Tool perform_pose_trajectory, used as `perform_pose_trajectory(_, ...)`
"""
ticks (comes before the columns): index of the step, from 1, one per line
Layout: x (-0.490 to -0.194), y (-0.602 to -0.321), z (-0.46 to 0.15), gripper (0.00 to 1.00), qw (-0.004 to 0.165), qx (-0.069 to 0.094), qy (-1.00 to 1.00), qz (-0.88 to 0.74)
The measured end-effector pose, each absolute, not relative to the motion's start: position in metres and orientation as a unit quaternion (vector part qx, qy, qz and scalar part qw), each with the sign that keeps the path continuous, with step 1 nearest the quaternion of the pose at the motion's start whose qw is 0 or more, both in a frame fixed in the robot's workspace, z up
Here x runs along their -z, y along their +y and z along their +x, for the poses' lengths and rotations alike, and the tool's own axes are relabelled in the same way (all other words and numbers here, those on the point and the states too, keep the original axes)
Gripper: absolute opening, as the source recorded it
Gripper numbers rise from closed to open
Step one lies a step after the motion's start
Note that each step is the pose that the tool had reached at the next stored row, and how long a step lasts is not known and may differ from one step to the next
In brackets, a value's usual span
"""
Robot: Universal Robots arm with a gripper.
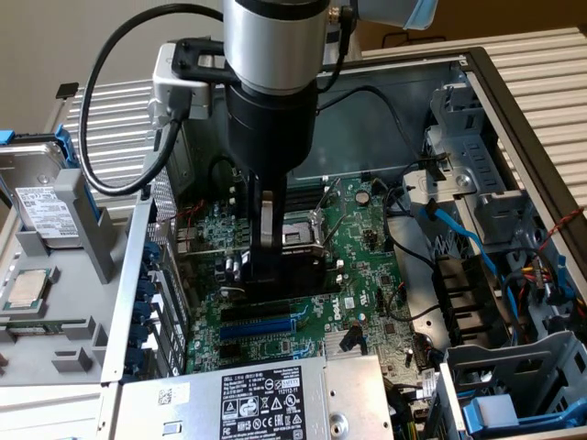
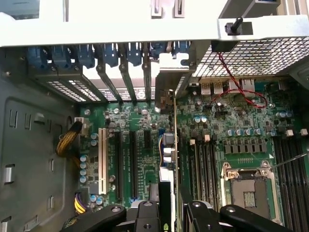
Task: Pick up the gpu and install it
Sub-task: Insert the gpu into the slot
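My gripper [image 1: 265,240] reaches down into the open computer case and is shut on the gpu [image 1: 279,272], a small black-shrouded card that it holds upright just above the green motherboard [image 1: 359,261]. In the wrist view the gpu [image 2: 174,133] is seen edge-on as a thin green board running away from my gripper [image 2: 169,215]. Its silver end bracket [image 2: 170,79] sits at the case's rear slot openings. The card stands beside the black expansion slots [image 2: 131,164] and a white slot [image 2: 102,162]. I cannot tell whether its lower edge is in a slot.
A silver power supply [image 1: 266,396] lies at the front of the case. The CPU socket [image 2: 251,188] is close to the card. A hard drive [image 1: 44,203] rests outside the case at the exterior view's left. Blue cables [image 1: 463,234] and a drive cage [image 1: 514,380] crowd the exterior view's right.
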State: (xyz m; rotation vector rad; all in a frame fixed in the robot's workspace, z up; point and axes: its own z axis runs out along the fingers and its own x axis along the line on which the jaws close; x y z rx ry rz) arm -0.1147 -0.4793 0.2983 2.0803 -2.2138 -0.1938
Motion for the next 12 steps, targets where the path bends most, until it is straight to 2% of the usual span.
perform_pose_trajectory(12,-0.2937,-0.4828,-0.1185,0.26,0.049,0.064,-0.726,0.683)
